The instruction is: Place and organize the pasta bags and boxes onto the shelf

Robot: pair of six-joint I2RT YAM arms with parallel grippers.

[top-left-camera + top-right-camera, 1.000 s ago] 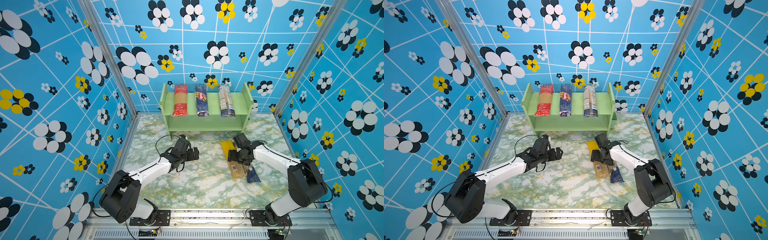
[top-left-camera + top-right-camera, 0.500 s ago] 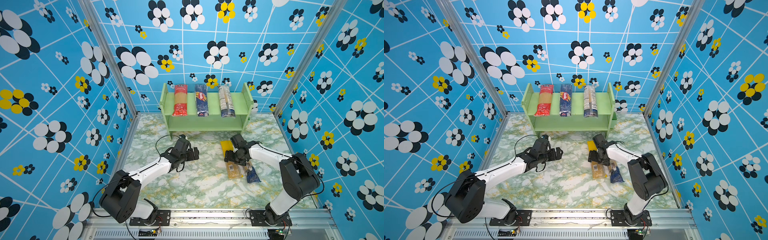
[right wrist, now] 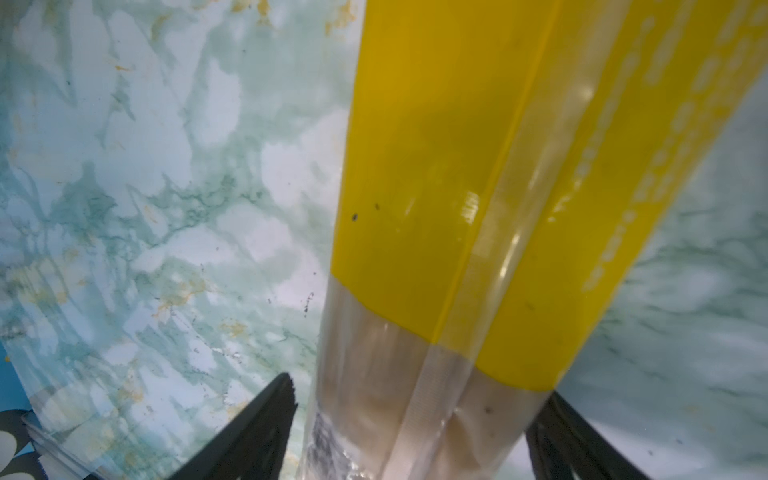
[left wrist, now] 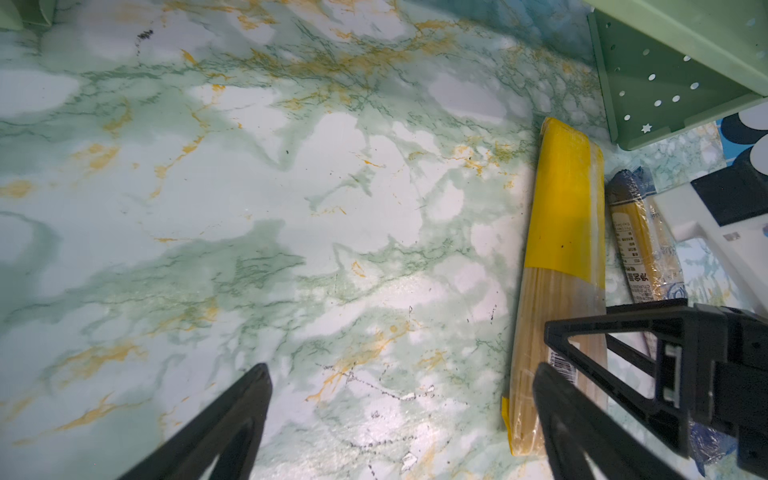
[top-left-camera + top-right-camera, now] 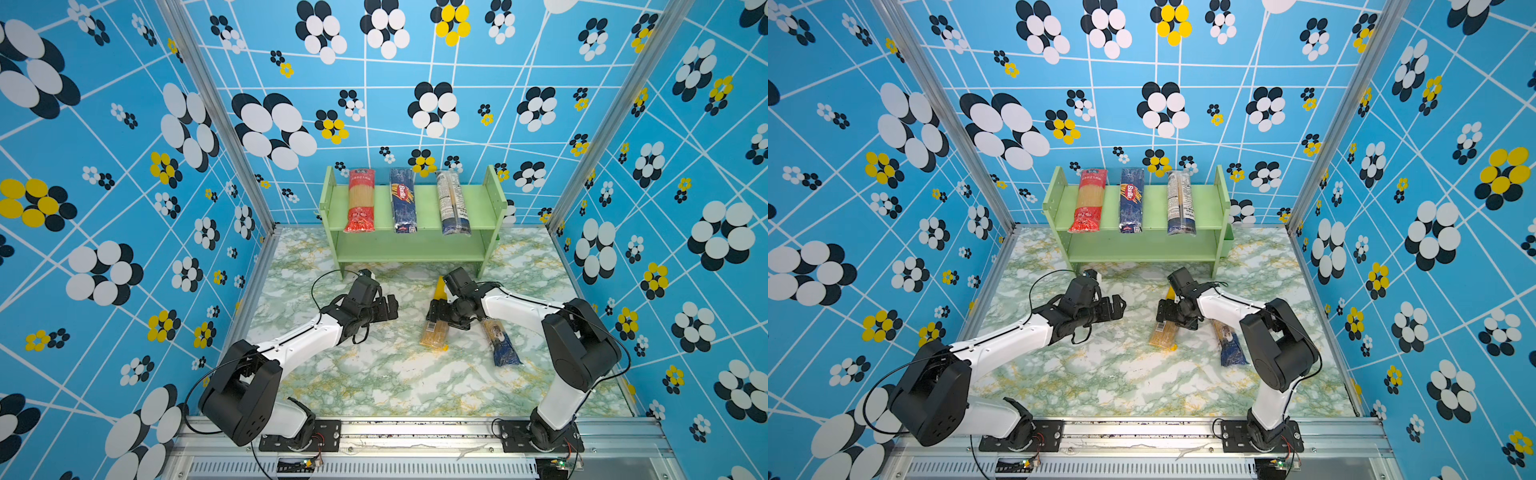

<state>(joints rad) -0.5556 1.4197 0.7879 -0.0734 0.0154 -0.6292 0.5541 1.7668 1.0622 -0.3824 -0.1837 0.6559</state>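
in both top views the shelf (image 5: 424, 249) stands at the back of the bench (image 5: 374, 374). three packs lie side by side across its upper tier: the red bag (image 5: 360, 199), the dark blue barilla pack (image 5: 402, 199) and the blue pack with white label (image 5: 453, 203). the lower tier is bare. the yellow-topped clear bag (image 5: 434, 334) lies on the bench in front of the shelf, yellow end towards it. the right hand (image 5: 438, 322) sits over its middle, so only the two ends show. the clear bag with blue end (image 5: 500, 340) lies just to the right of it, partly under the right forearm, blue end towards the near edge. the left hand (image 5: 390, 309) hangs above bare bench, apart from both bags and to their left. its fingers are spread wide and hold nothing.

in the left wrist view both fingers of the left hand (image 4: 401, 368) frame only marbled bench (image 4: 291, 187). the yellow-topped clear bag (image 4: 561, 216) lies beyond one fingertip, with the clear bag with blue end (image 4: 640, 245) just beside it. a side panel of the shelf (image 4: 656, 83) stands past the yellow end, and the black frame of the right hand reaches over both bags.

in the right wrist view the yellow-topped clear bag (image 3: 436, 166) runs straight out between the fingers of the right hand (image 3: 419, 388), which stand wide apart, one on each side. one finger lies against the bag's edge. a sliver of bench shows between the other finger and the bag. whether the bag is actually pinched i cannot tell.
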